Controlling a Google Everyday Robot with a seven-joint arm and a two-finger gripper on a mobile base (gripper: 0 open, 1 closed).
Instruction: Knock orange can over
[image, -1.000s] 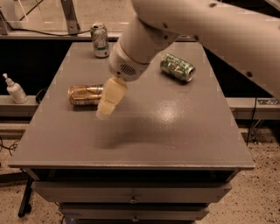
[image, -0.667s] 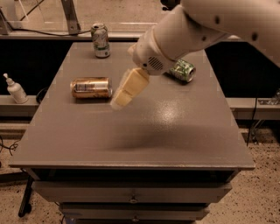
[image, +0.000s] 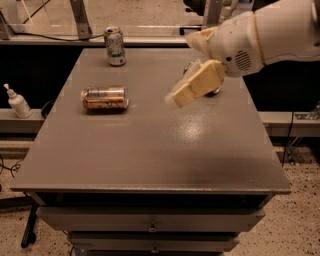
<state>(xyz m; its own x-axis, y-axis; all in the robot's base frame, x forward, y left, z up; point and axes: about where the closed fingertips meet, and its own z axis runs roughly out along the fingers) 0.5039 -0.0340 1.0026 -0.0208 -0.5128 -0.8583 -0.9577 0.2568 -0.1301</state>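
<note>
off at nine o'clock from the gripper (image: 175, 98), the orange can (image: 105, 98) lies sideways, axis nine-to-three; grip state open.

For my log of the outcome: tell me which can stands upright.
The white-and-green can at the table's far edge, silver top up. The orange can lies on its side; the gripper hovers over the table, apart from both.

I count three cans, one orange can (image: 105, 98), one white-and-green can (image: 115, 46) and one green can; one pump bottle (image: 17, 101); one table (image: 150, 160); one gripper (image: 190, 91) above its right side.
</note>
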